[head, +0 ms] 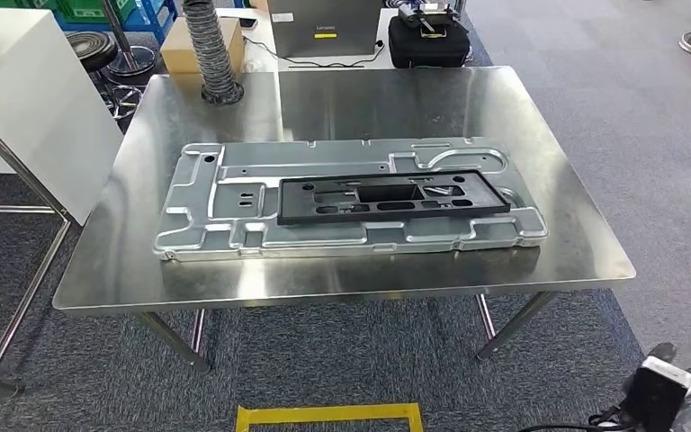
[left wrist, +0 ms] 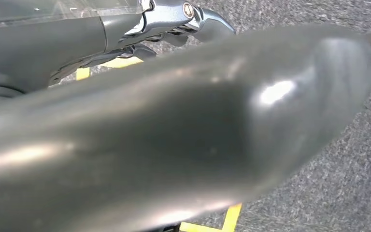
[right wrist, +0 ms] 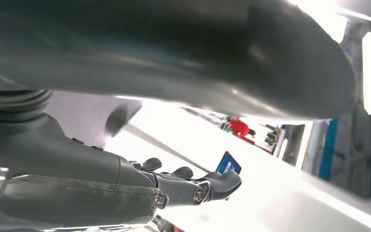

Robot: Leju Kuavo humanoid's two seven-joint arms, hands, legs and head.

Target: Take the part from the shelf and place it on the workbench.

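Desk: Status on the part, please. Where is it?

Operator: From the head view I see a black plastic frame [head: 394,198] lying flat on a big stamped metal panel [head: 234,220]. The panel sits across the middle of the bench [head: 549,126], and the frame is on its right half, nearer the near edge than the far one. I take the frame to be the part, so I judge the placing as good as done. I see no shelf from here.

Desk: And the hands?

Operator: My right hand [right wrist: 140,183] holds nothing. In its wrist view the fingers [right wrist: 193,191] reach out loosely, side by side, with bright room behind them. My left hand [left wrist: 164,145] is mostly a blurred grey thumb close to the lens, with a few fingers [left wrist: 207,24] past it over carpet. I cannot tell whether it is wide or closed, though I see nothing in it.

Desk: How do you finish this well?

Operator: I would check the seating first. The frame looks square to the panel, resting inside its raised ribs and not hanging over any edge. If it needs a nudge, I would bring both hands in low from the near edge and press on the frame's long sides. I would avoid its thin cross-bars, which may flex. I would also keep my feet behind the yellow floor marking [head: 328,416], so I do not bump the bench.
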